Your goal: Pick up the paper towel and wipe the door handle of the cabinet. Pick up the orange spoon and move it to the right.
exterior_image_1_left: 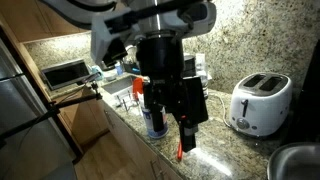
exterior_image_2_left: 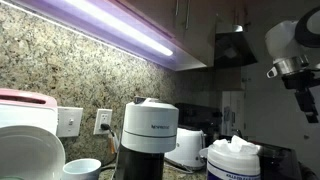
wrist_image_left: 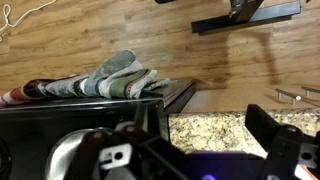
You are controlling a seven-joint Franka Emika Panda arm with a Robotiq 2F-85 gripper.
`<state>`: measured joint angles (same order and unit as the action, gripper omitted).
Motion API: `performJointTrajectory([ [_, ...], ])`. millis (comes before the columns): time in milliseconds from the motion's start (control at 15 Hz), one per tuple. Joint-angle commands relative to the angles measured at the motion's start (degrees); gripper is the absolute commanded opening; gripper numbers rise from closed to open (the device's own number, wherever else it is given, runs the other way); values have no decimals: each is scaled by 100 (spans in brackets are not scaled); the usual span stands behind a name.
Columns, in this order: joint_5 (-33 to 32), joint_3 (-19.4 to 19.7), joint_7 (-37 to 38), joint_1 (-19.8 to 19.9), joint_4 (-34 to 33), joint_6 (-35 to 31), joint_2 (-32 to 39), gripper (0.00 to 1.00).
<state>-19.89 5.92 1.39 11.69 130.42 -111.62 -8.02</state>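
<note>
Starting at the left in an exterior view: there's a boxy toaster oven [exterior_image_1_left: 65, 72] back on the counter, with warm wood cabinets [exterior_image_1_left: 85, 135] below it. The counter [exterior_image_1_left: 225, 150] is speckled granite, kind of glossy. In the middle the black gripper [exterior_image_1_left: 186, 128] hangs over the front edge of the counter. The orange spoon [exterior_image_1_left: 181, 148] is right under its tips, a slim orange-red sliver standing almost upright in that shot. It's too small and dark to tell whether the tips actually touch it. To the right sits a rounded white toaster [exterior_image_1_left: 258, 103].

The wrist view goes like this: a striped, rumpled dish towel [wrist_image_left: 120, 80] is draped over the top of a shiny black appliance front [wrist_image_left: 60, 120]. Plank wood flooring [wrist_image_left: 120, 30] is behind it, then a patch of that same granite shows in the middle. The chunky dark fingers [wrist_image_left: 283, 140] sit wide apart with bare granite showing in the gap, so the claw looks spread. Just a sliver of the spoon shows at the lower right edge in that view.

In the exterior view along the backsplash: a white wall outlet [exterior_image_2_left: 103, 122], a cylindrical black-and-white coffee machine [exterior_image_2_left: 150, 130], a white tub [exterior_image_2_left: 235, 158] with tissue poking out the top, and the arm [exterior_image_2_left: 295, 45] up high at the far right.
</note>
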Motion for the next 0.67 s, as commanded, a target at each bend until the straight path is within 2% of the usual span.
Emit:
performJointTrajectory([
  [0, -9, 86, 9, -90, -7, 13, 1, 100],
  [600, 58, 56, 117, -124, -122, -42, 53, 100],
])
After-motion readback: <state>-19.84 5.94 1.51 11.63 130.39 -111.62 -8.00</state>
